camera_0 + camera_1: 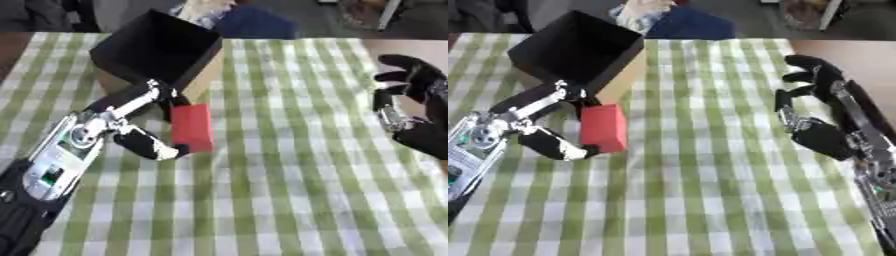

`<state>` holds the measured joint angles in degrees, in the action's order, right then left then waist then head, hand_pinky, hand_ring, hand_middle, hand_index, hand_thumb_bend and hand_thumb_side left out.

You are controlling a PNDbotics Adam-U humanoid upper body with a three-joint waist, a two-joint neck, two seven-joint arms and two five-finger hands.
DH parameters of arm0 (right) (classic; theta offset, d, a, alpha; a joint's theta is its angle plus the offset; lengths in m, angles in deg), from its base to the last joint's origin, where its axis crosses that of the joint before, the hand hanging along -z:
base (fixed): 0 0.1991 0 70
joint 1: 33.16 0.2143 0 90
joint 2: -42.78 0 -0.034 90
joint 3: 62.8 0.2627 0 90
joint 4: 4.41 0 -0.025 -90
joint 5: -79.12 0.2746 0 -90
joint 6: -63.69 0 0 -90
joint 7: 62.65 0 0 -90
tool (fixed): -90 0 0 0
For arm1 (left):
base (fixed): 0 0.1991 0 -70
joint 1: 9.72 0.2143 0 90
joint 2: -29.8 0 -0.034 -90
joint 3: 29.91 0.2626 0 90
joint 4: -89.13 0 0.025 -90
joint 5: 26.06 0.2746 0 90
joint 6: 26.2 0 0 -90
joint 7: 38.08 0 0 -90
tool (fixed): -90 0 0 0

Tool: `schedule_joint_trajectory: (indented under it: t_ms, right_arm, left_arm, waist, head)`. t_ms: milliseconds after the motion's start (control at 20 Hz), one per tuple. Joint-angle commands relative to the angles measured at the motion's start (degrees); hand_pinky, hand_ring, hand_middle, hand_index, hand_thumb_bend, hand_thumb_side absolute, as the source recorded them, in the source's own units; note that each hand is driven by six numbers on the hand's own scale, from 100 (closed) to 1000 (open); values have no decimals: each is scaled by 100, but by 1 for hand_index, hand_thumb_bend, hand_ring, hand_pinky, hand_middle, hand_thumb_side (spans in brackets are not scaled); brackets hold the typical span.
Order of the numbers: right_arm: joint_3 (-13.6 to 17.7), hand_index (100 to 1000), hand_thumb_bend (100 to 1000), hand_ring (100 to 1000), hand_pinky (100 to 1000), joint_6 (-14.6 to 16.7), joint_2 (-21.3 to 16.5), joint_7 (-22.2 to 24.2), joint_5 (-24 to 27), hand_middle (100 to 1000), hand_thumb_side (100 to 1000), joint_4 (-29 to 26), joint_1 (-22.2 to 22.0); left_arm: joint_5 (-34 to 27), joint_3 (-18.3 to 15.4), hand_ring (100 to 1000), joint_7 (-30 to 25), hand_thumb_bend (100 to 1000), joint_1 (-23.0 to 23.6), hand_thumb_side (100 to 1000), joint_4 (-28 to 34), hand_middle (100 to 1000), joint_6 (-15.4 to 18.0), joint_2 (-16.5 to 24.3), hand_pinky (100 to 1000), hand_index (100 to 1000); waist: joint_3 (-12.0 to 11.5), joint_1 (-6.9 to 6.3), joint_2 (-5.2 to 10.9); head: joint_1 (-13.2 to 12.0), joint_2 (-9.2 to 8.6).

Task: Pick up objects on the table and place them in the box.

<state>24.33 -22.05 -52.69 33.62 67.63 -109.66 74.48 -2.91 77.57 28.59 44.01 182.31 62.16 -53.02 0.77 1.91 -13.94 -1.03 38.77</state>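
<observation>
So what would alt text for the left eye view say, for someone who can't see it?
The robot's left hand grips a red block beside an open box on a green checked tablecloth. Its right hand hovers open at the right edge.

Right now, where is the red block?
The red block is left of centre, pinched in the left robot hand, just in front of the box.

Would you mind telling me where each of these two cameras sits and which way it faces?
Left eye view: in the head, looking down at the checked table; left hand around the red block by the box, right hand at the right edge.
Right eye view: beside it, same downward aim; more of the right hand, open, shows.
Shared: the same moment and things, slightly shifted.
</observation>
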Motion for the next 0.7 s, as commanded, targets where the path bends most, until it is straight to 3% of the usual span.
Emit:
schedule_joint_trajectory:
  t_ms: [50,200,250,300,400,450,500,700]
  right_arm:
    - [39,913,100,817,714,14,-92,-1,31,894,403,-52,45]
    - [11,914,100,817,714,20,-90,25,38,894,403,-50,49]
    - [1,913,100,817,714,22,-88,34,42,894,402,-50,53]
    - [-9,914,100,817,714,24,-85,43,47,894,404,-49,58]
    - [-36,914,100,817,714,27,-79,66,57,894,406,-48,67]
    - [-58,913,100,817,714,31,-75,85,63,894,403,-46,74]
    - [-78,914,100,817,714,35,-72,105,69,894,408,-45,81]
    - [-107,914,100,817,714,44,-67,147,83,894,409,-41,94]
  left_arm:
    - [-41,-259,538,157,414,-165,153,270,479,-69,253,739,652]
    - [-31,-436,542,355,415,-384,152,215,479,-179,405,743,652]
    - [-37,-475,544,413,347,-480,182,152,481,-191,444,743,653]
    - [-41,-504,545,459,420,-579,154,58,480,-187,477,744,653]
    - [6,-554,546,534,422,-774,153,-168,479,-179,519,744,652]
    - [60,-585,548,570,361,-899,178,-321,479,-186,525,746,652]
    - [112,-612,548,607,426,-1016,153,-475,479,-184,512,746,652]
    - [233,-672,550,748,434,-1249,150,-965,480,-8,458,745,653]
  waist:
    - [4,-8,103]
    - [49,-13,105]
    - [70,-15,105]
    - [92,-16,106]
    - [139,-19,107]
    - [169,-20,107]
    - [196,-22,106]
    - [252,-24,105]
  head:
    - [6,4]
    - [-5,-19]
    - [-16,-26]
    - [-24,-30]
    - [-41,-34]
    - [-53,-36]
    - [-66,-38]
    - [-91,-43]
